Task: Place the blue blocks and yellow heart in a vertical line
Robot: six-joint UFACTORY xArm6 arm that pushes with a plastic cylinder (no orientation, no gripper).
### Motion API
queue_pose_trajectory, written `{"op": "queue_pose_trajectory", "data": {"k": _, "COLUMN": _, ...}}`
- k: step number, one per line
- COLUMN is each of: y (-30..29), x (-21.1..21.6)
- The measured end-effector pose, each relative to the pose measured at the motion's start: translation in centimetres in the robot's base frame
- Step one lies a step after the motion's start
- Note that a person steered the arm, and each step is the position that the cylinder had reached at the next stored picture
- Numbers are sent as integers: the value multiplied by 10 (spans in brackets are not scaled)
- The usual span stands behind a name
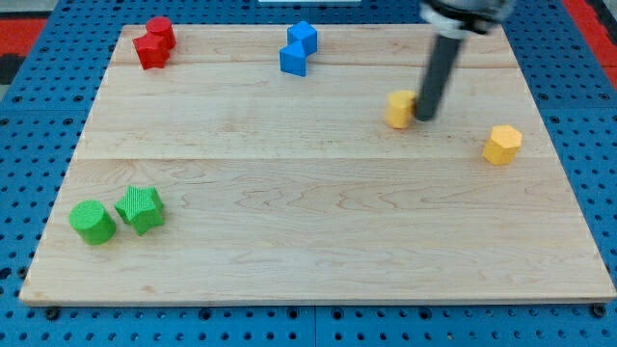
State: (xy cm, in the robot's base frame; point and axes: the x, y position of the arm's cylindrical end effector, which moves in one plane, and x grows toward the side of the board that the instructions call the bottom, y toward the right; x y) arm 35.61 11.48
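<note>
A green cylinder block (93,222) and green star block (141,208) sit lower left on the wooden surface (318,241), while my tip (424,118), a bare rod lacking any end effector, touches the right side of the yellow heart block (399,109), with two touching blue blocks (299,48) at upper centre.

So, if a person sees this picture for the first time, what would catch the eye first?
Probably the dark rod coming down from the view's top right, my tip right beside a yellow block. Next, the colour groups: blue blocks at top centre, red blocks in the top left corner, and two green blocks at bottom left. Another yellow block sits alone at the right.
</note>
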Motion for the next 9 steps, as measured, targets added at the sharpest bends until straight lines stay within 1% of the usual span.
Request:
{"op": "queue_pose_trajectory", "data": {"k": 1, "y": -28, "x": -18}}
{"op": "queue_pose_trajectory", "data": {"k": 2, "y": -6, "x": 16}}
{"op": "queue_pose_trajectory", "data": {"k": 3, "y": -90, "x": -11}}
{"op": "queue_pose_trajectory", "data": {"k": 4, "y": -140, "x": -51}}
{"op": "queue_pose_trajectory", "data": {"k": 5, "y": -88, "x": -32}}
{"op": "queue_pose_trajectory", "data": {"k": 6, "y": -50, "x": -30}}
{"op": "queue_pose_trajectory", "data": {"k": 7, "y": -14, "x": -93}}
{"op": "queue_pose_trajectory", "data": {"k": 8, "y": -17, "x": -161}}
{"op": "queue_pose_trajectory", "data": {"k": 9, "y": -38, "x": -163}}
